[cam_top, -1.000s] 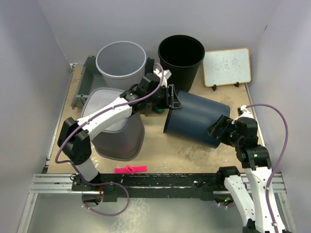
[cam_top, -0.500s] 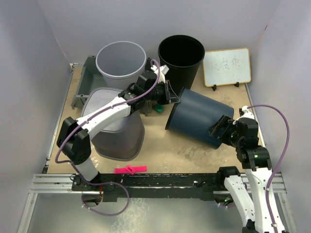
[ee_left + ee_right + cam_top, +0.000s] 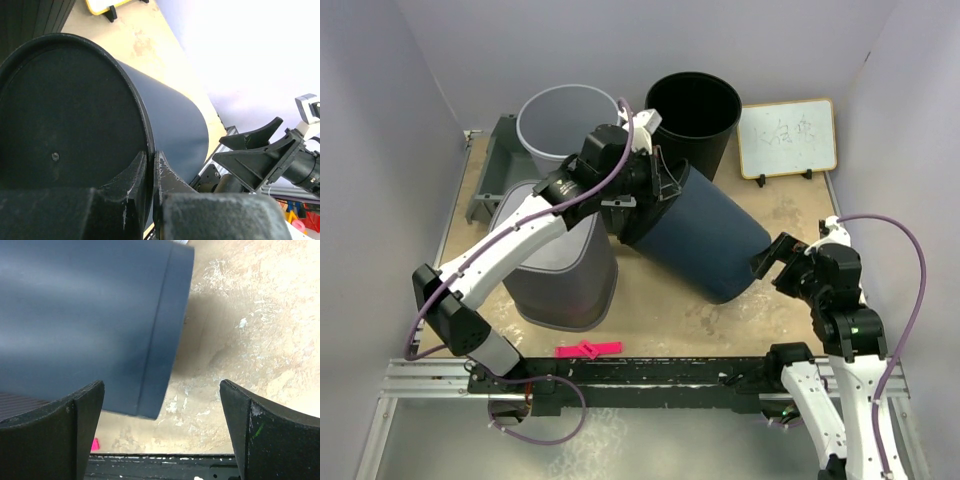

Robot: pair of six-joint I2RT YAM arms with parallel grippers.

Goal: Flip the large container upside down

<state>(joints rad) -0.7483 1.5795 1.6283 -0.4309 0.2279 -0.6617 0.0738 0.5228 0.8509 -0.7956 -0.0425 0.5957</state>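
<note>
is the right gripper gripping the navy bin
No, the right gripper is wide open, its fingers spread far apart near the navy bin rather than closed on it.

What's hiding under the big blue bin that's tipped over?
Under the blue bin, the right wrist view shows only tan table and the bin's shadow. The patch beneath its middle is covered by the bin itself, so I can't tell there.

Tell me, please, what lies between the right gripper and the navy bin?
Nothing: the right wrist view shows only bare table between the open right gripper and the navy bin.
</note>
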